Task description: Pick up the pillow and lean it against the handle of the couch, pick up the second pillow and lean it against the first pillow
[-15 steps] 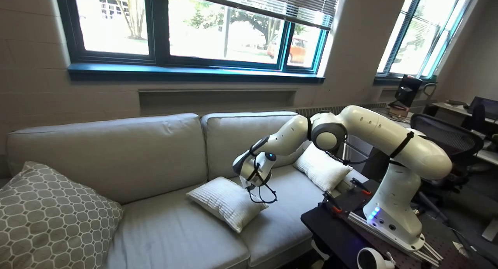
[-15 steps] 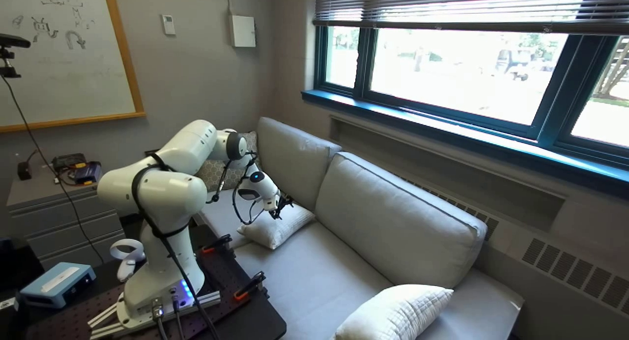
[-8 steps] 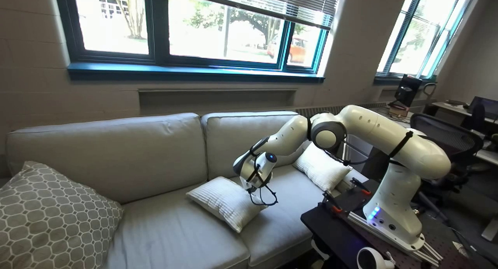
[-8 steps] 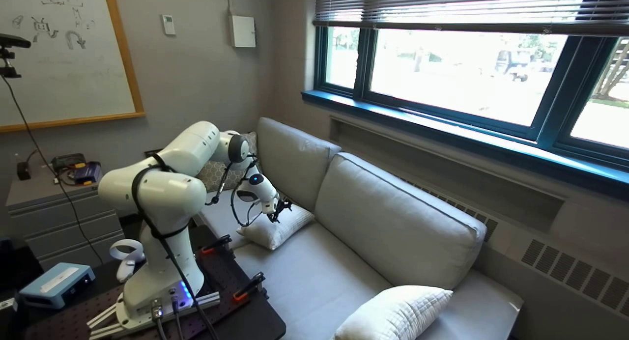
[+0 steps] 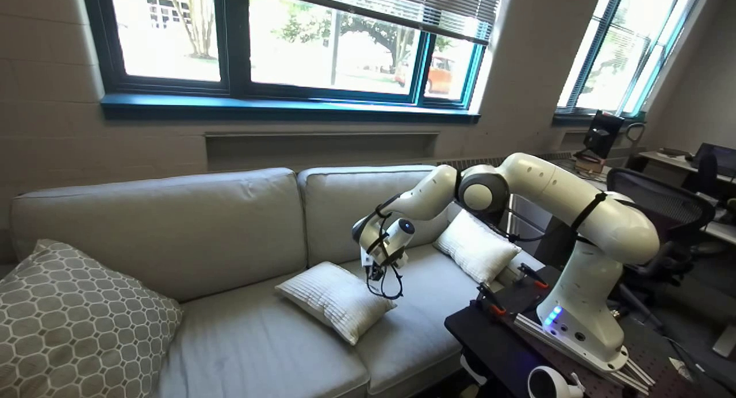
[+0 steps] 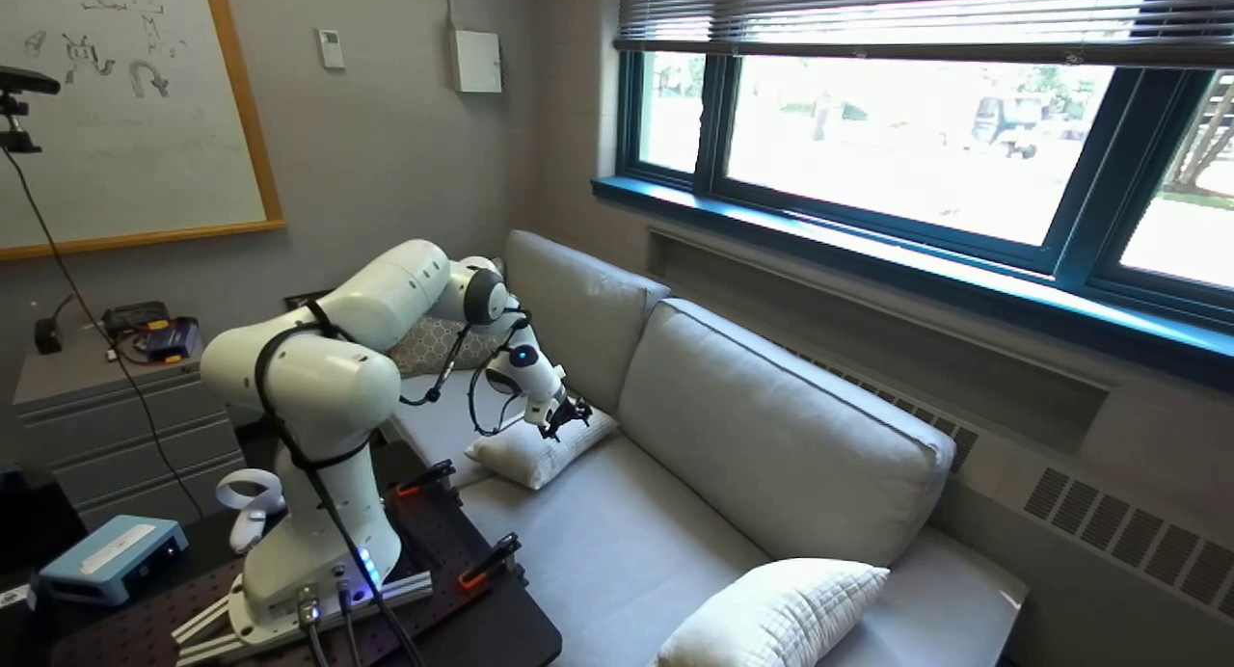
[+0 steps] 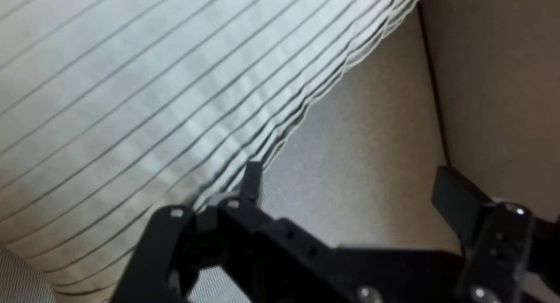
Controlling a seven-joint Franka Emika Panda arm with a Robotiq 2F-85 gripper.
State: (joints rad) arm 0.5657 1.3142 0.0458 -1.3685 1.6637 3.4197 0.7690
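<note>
Your gripper (image 7: 350, 180) stands with its jaws wide apart, nothing clamped between them — in the wrist view one finger (image 7: 252, 182) crosses the ribbed edge of the second pillow (image 7: 153, 97); whether it touches, you can't tell. That spread looks meant to take the edge, the part of soft cloth easiest to pinch. The second pillow lies on the couch (image 5: 230, 231), across the split between seat cushions (image 5: 253, 335). Well apart from it, the first pillow (image 6: 771, 614) sits tilted beside the handle of the couch (image 6: 954, 595) — apparently propped there so that the second has something to lean against.
</note>
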